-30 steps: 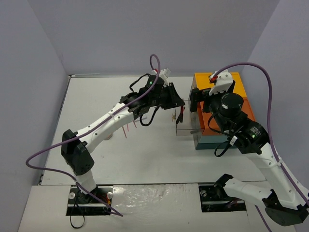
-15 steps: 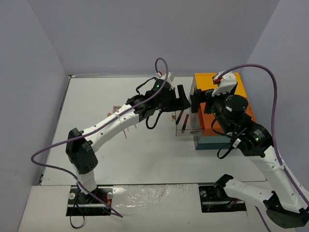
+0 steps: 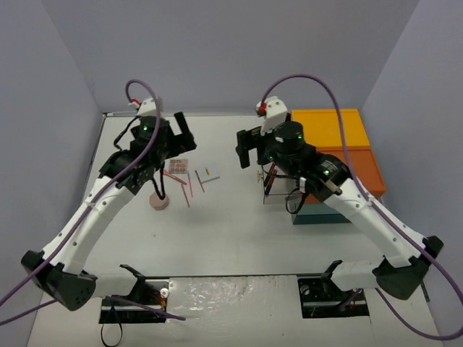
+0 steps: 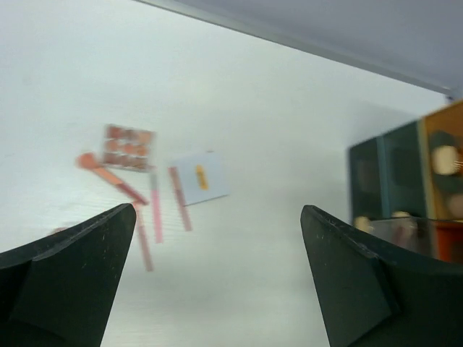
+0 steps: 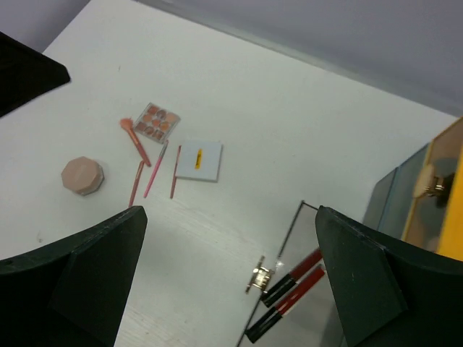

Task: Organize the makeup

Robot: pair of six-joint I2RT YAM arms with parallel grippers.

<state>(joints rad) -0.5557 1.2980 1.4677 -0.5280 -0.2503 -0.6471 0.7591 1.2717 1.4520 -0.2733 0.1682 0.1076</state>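
The left gripper and right gripper both hang released and empty, while the palette, white card, pencils and peach compact lie loose at 9 o'clock of the clear tray holding two red tubes.

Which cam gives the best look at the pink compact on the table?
Right wrist: the pink compact is whole, sharp, its faceted outline clear. Top external shows it small and partly blocked. Left wrist catches only a blurred sliver, cut off by the left tool.
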